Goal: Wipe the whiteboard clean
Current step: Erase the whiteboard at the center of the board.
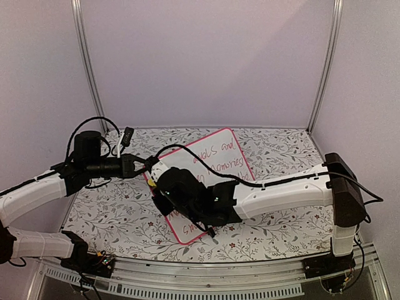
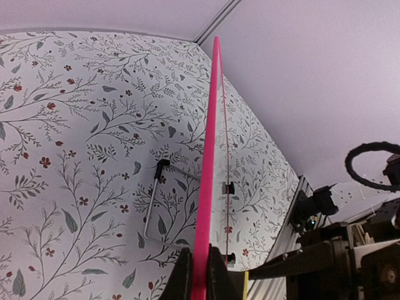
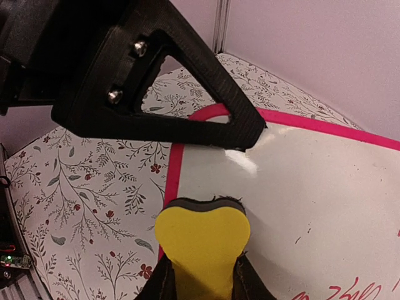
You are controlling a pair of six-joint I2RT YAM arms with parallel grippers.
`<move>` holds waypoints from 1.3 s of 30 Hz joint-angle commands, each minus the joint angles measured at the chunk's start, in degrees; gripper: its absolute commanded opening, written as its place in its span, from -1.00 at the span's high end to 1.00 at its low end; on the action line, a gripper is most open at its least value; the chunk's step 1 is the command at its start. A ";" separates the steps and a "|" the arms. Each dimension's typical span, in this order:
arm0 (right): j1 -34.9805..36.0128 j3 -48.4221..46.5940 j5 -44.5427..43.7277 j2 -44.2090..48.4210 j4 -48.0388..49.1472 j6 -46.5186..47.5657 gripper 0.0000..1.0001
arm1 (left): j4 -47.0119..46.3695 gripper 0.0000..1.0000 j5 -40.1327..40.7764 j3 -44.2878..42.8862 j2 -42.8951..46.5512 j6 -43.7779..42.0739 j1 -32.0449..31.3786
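The whiteboard [image 1: 228,156], white with a pink-red frame and red writing, lies slanted on the floral table. My left gripper [image 1: 149,172] is shut on its left frame edge. In the left wrist view the frame [image 2: 209,144] runs edge-on between my left gripper's [image 2: 200,257] jaws, with two black clip feet [image 2: 229,187] beyond. My right gripper [image 3: 201,262] is shut on the yellow block eraser [image 3: 201,234], whose dark felt presses on the white surface [image 3: 294,181] near the frame corner. Red writing [image 3: 340,290] shows to its right. The right wrist [image 1: 187,195] hides part of the eraser from above.
A bent metal wire [image 2: 152,209] stand is behind the board. The left gripper's black finger [image 3: 162,94] hangs over the board corner close to the eraser. Lilac walls and metal posts [image 1: 87,69] enclose the table. A metal rail [image 1: 206,281] runs along the near edge.
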State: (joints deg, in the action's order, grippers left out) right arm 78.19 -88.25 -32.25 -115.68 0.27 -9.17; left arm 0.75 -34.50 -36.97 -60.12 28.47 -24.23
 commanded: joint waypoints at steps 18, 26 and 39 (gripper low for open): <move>-9.99 11.95 -0.32 24.24 -0.95 -1.34 0.49 | 0.19 1.00 0.95 0.14 0.18 -1.35 -1.43; -17.59 19.42 10.01 27.93 -3.35 -6.18 0.49 | 0.21 1.00 0.98 0.16 0.02 -1.31 -1.38; -17.79 22.27 18.01 19.80 -1.76 -5.77 0.49 | 0.20 1.00 0.87 0.18 -0.09 -1.46 -1.36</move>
State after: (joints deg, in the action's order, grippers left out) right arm 60.36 -66.78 -16.91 -94.00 -2.52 -14.20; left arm 0.67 -34.70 -36.97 -59.90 28.47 -24.53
